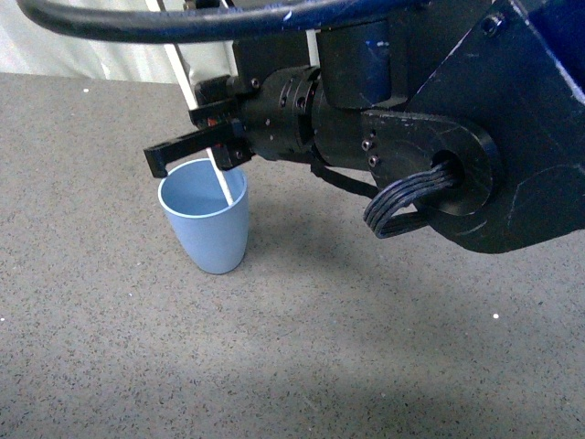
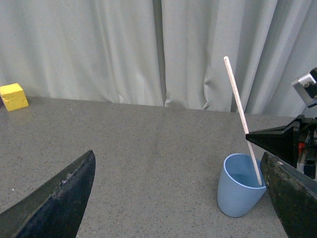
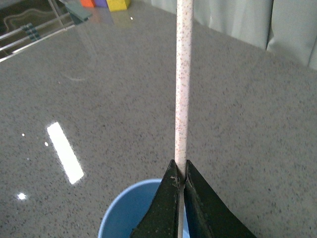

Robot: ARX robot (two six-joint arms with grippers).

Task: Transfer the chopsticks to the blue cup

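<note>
The blue cup (image 1: 206, 224) stands upright on the grey table. My right gripper (image 1: 208, 144) hovers just above its rim, shut on the chopsticks (image 1: 187, 82), a single thin cream stick held steeply tilted. The stick's lower end reaches inside the cup, and its top runs out of the front view. In the right wrist view the jaws (image 3: 181, 173) pinch the stick (image 3: 181, 89) directly over the cup's mouth (image 3: 129, 208). My left gripper (image 2: 173, 198) is open and empty, high over the table. From it I see the cup (image 2: 240, 186), the stick (image 2: 240, 106) and the right fingertip (image 2: 255, 138).
A yellow block (image 2: 12, 96) sits far off at the table's back edge by the grey curtain (image 2: 158, 49). Coloured blocks (image 3: 119, 4) and a clear rack (image 3: 29, 25) lie at the far end in the right wrist view. My right arm (image 1: 439, 137) fills the front view's upper right.
</note>
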